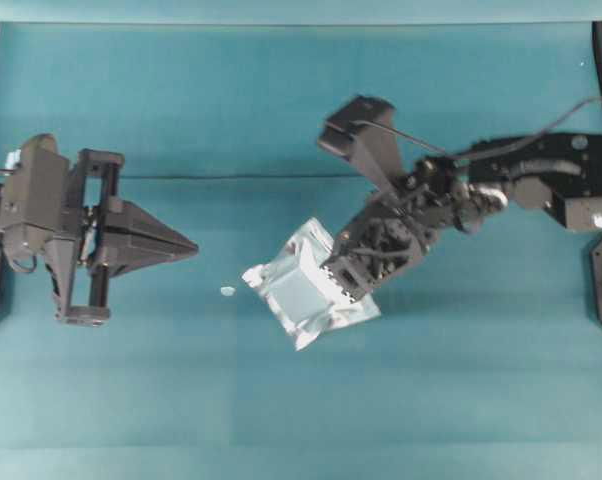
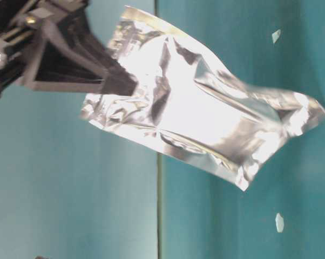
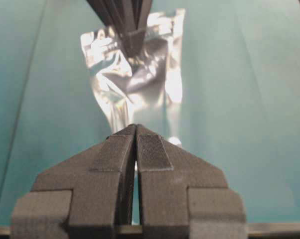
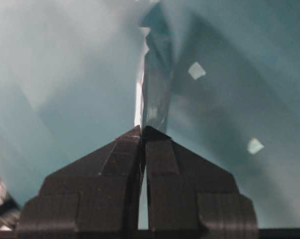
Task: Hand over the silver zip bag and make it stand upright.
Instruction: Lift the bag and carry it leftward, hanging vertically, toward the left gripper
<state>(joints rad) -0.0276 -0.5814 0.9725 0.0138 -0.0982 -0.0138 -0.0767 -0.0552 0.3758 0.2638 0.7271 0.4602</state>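
Your silver zip bag [image 1: 303, 287] sits right of the table's middle in the overhead view, lifted and tilted, one corner pointing left and its darker grey centre panel facing up. In the table-level view the bag [image 2: 205, 116] hangs clear against the teal backdrop, crinkled, its sealed edges flaring to the right.

Your right gripper [image 1: 343, 278] is clamped on the bag's right edge; in the right wrist view the fingertips [image 4: 160, 149] press together with the foil edge [image 4: 155, 94] caught between them, seen nearly edge-on. The table-level view shows the same grip [image 2: 122, 81] on the bag's upper left part.

Your left gripper [image 1: 186, 244] is well apart from the bag, on the left of the table, pointing right toward it. Its jaws are pinched nearly together with nothing between them; the left wrist view shows only a thin slit between the pads [image 3: 152, 152], and the bag [image 3: 140, 84] beyond, with the right gripper's tip on its top.

A small pale fleck [image 1: 227, 291] lies on the teal table [image 1: 281, 400] between the left gripper and the bag. Two more flecks [image 2: 279, 222] show in the table-level view.
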